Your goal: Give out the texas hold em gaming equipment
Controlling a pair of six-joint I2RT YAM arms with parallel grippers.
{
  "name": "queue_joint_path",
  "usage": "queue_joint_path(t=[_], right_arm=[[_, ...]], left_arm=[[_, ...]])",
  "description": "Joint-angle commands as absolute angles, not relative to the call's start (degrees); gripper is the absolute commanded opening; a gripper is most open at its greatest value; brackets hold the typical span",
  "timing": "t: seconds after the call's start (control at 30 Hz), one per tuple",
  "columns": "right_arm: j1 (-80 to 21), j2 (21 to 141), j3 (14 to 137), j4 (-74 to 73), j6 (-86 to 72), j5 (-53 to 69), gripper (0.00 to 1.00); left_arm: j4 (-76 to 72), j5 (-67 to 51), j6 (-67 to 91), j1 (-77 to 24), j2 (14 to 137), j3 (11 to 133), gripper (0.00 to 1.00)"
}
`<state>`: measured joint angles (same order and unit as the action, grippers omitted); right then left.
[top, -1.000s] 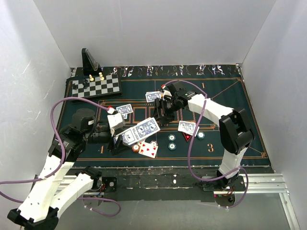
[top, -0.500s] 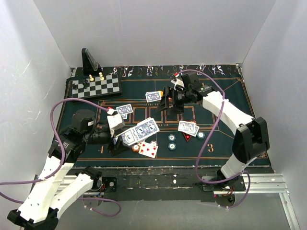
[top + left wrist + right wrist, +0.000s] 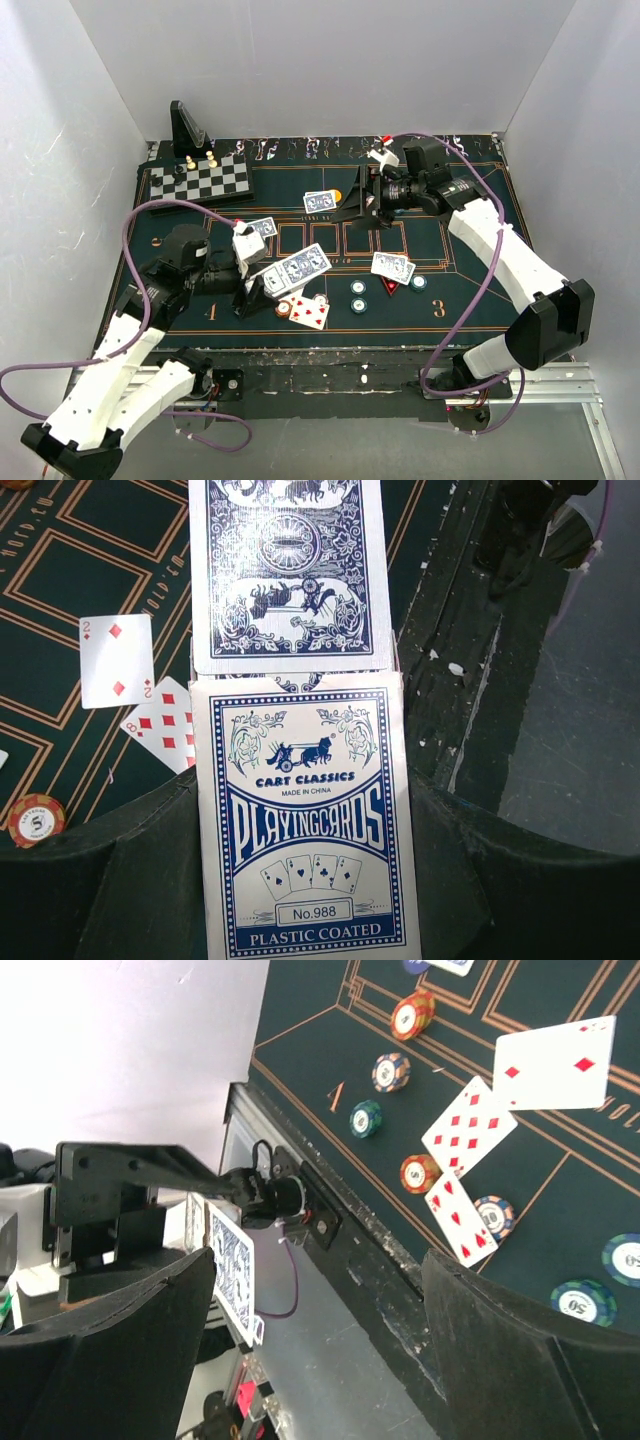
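My left gripper [image 3: 258,285] is shut on a blue-and-white box of playing cards [image 3: 305,830], with a blue-backed card [image 3: 290,575] sticking out of its end over the green mat. My right gripper [image 3: 357,208] hangs open and empty above the mat's far middle, beside a face-down pair of cards [image 3: 320,202]. More face-down pairs lie on the left [image 3: 262,228] and on the right [image 3: 393,267]. Face-up red cards [image 3: 309,312] lie under the box, among orange chips [image 3: 284,309]. Teal chips [image 3: 358,289] and a red triangle marker [image 3: 389,285] sit mid-mat. In the right wrist view its fingers [image 3: 520,1350] are wide apart.
A chessboard with pawns [image 3: 200,181] and a black angled stand [image 3: 186,125] occupy the far left corner. White walls close in the left, back and right sides. Purple cables loop from both arms. The mat's near edge [image 3: 400,1260] meets the scuffed black table rim.
The right gripper has drawn back from the held cards toward the far side and opened wider, and its arm has swung out to the right. The left gripper keeps the box about where it was.
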<state>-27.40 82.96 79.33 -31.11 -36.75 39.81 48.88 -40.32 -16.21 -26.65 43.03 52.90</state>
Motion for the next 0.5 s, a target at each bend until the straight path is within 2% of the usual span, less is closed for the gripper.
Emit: queue_joint_path(t=[0.0, 0.47], right_arm=[[-29.9, 82.3, 81.8, -30.4, -36.3, 43.4, 0.91], [-34.5, 83.8, 83.8, -31.8, -35.6, 43.3, 0.92]], left_arm=[[44.1, -38.8, -15.7, -26.3, 43.3, 52.3, 0.00], [41.7, -38.4, -15.8, -26.3, 46.7, 52.4, 0.00]])
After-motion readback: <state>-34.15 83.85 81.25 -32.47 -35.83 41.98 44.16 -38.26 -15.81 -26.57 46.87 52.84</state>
